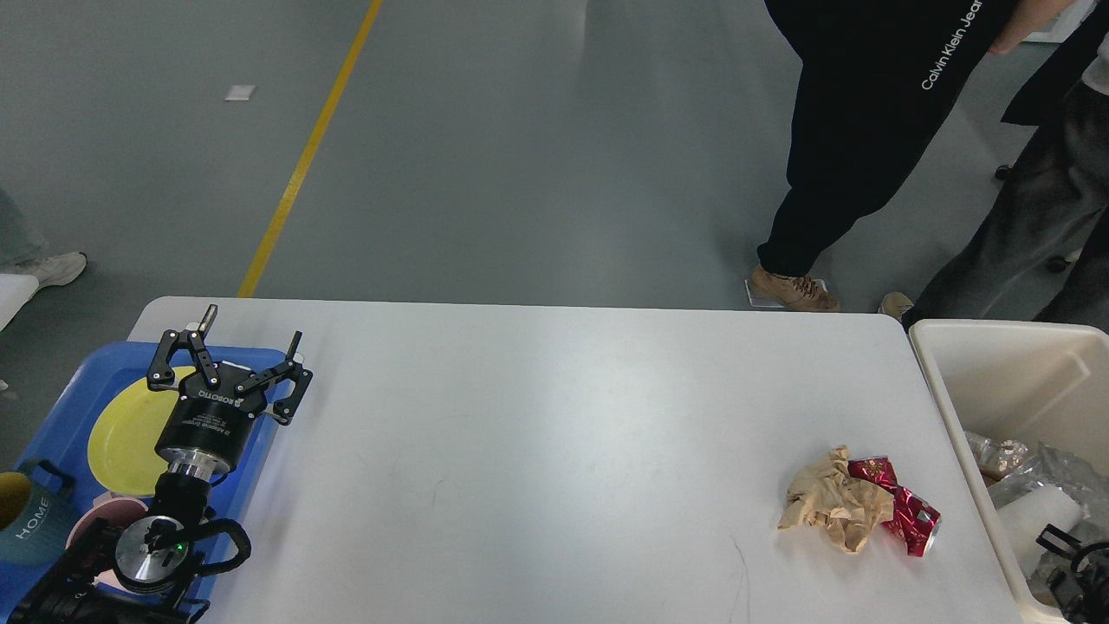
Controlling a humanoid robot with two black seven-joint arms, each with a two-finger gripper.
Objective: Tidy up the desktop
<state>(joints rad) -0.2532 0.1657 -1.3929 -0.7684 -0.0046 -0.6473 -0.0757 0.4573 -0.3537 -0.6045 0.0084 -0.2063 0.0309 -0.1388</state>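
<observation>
The large white rectangular desktop point(537, 433) fills the middle of the head view, and nearly all of it is bare. What is left lies at its near right: a crumpled tan paper wad point(827, 507) touching a crumpled red foil wrapper point(901, 511), the wrapper on the right of the paper, both just short of the table's right edge.

Over on the left, the left gripper point(251, 342) hangs above the blue plastic tray point(69, 407), fingers spread wide and holding nothing, with a round yellow plate point(121, 433) below it in that tray (a teal mug and a pink bowl sit nearer still).

The right gripper point(1070, 555) barely shows, a dark tip at the near right edge over the cream rectangular bin point(1005, 373); whether its fingers are apart cannot be told.

So here is the relation that matters: the litter lies well apart from the left gripper, clear across the table to the right, but near the right gripper, just to its left. The right arm looks the better placed. The wrapper's long axis runs on a slant, from far left to near right, so fingers would likely close across that line. The bin stands just beside the litter, a short carry.
</observation>
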